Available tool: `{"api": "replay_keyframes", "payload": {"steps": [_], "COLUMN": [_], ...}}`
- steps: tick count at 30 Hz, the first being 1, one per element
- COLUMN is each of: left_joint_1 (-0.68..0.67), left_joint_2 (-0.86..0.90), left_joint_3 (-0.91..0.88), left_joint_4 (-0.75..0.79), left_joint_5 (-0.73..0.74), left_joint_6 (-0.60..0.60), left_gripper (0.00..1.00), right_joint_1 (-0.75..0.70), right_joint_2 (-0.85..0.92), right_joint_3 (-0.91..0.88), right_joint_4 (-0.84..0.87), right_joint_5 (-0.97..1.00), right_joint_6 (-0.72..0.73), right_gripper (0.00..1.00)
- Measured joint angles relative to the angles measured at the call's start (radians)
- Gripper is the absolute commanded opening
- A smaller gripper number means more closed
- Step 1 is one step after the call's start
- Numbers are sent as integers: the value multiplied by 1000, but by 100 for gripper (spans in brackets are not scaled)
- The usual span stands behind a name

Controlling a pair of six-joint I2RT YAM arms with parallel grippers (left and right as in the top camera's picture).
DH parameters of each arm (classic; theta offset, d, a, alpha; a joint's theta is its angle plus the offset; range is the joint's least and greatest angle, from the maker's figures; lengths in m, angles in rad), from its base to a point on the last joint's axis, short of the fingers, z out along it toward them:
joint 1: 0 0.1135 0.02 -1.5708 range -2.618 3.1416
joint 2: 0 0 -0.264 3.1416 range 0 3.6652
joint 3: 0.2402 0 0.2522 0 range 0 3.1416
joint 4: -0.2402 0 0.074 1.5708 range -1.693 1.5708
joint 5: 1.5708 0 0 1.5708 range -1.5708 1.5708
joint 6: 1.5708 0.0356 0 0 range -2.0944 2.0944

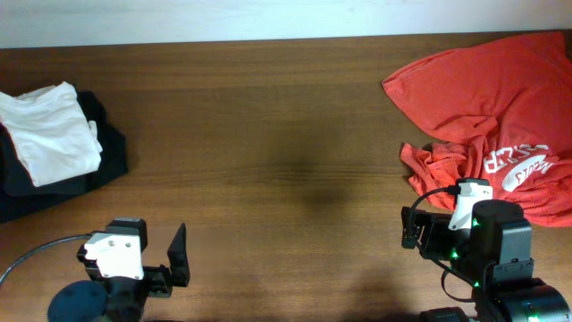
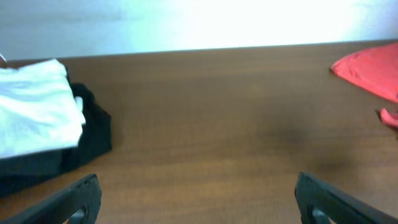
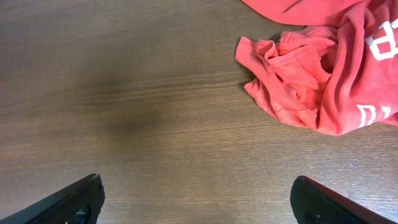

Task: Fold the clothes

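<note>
Counter (image 1: pixel 286 134): brown wood grain, spanning the whole view; bare in the middle, probably kept so as folding space.
Red shirts (image 1: pixel 500 98): loose crumpled heap at far right, white print showing on the near part; unfolded and running off the right edge, likely dumped there as a waiting pile.
Black garments (image 1: pixel 112 152): dark folded stack at far left, serving as a base for the white piece on top.
White T-shirt (image 1: pixel 49 134): far left, lying on the black stack and touching it, well apart from both tools; compact and roughly folded rather than spread out, seemingly set there as a stacked item. Long axis apparently near-to-far with a slight tilt, though cut by the left edge of the view. Collar, hem and chest graphic not visible, so pointing direction impossible to tell.
Right tool (image 3: pixel 196 199): at the near right, just beside the red heap without touching it; spread wide, gripping nothing, probably readied for a reach into cloth.
Left tool (image 2: pixel 199 208): at the near left, aimed toward the far side across bare wood; likewise spread wide and empty.
</note>
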Motion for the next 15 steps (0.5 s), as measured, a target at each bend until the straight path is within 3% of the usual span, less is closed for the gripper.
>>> {"api": "replay_keyframes", "payload": {"steps": [5, 8, 11, 13, 14, 15], "left_joint_1": [0, 0, 0, 0, 0, 0], "left_joint_2": [0, 0, -1, 0, -1, -2], "left_joint_3": [-5, -6, -5, -5, -6, -6], "left_joint_4": [-211, -248, -249, -248, -248, -251], "left_joint_5": [-3, -3, -3, -3, -3, -3], "left_joint_6": [0, 0, 0, 0, 0, 0], "left_gripper": [99, 99, 99, 99, 99, 99], "right_joint_1": [0, -23, -28, -30, -30, -30], "right_joint_2": [0, -65, -280, -537, -592, -610], "right_joint_3": [0, -10, -161, -477, -540, -618], "right_joint_4": [1, 10, 215, 554, 572, 732], "right_joint_5": [0, 69, 124, 135, 135, 140], "right_joint_6": [1, 0, -66, -90, -94, -100], "right_gripper": [99, 99, 99, 99, 99, 99]}}
